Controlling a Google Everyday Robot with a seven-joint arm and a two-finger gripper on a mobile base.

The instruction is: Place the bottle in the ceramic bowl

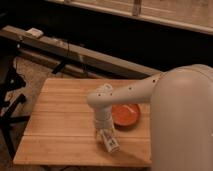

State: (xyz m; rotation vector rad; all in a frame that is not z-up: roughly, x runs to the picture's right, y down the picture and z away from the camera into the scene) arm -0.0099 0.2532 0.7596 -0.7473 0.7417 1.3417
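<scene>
The gripper [106, 134] hangs low over the table [60, 115], fingers spread, with the bottle [112, 143] tilted at their tips. The bowl [126, 116] sits just beside it, its far edge under the arm [131, 92]. A dark stand [10, 102] is off to the left.

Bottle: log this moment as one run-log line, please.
gripper low over wooden table, at bottle | bottle tilted, outside ceramic bowl, just in front | bowl shows nothing inside | placement not done

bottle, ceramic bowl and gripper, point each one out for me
bottle [112, 143], camera view, on its white body
ceramic bowl [128, 114], camera view, on the bare orange inside
gripper [105, 134], camera view, at its tip, right by the bottle and left of the bowl
</scene>
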